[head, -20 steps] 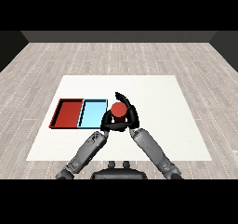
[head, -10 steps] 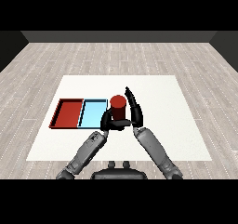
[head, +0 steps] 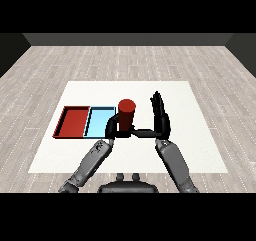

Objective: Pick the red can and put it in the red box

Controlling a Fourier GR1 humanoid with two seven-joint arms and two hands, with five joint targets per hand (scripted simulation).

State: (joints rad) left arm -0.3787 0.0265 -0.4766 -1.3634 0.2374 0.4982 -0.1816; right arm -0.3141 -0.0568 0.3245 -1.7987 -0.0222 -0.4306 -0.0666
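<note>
While you look down across the white table (head: 190,150), you see the red cylindrical can (head: 126,116) standing upright just right of the light blue shallow tray (head: 99,121), with the red shallow tray (head: 73,122) touching that tray's left side. Your left hand (head: 114,130) is curled round the can's lower part, clamped on it. Your right hand (head: 160,117) stands apart from the can on its right, fingers straight and pointing up, thumb reaching left toward the can's base
</note>
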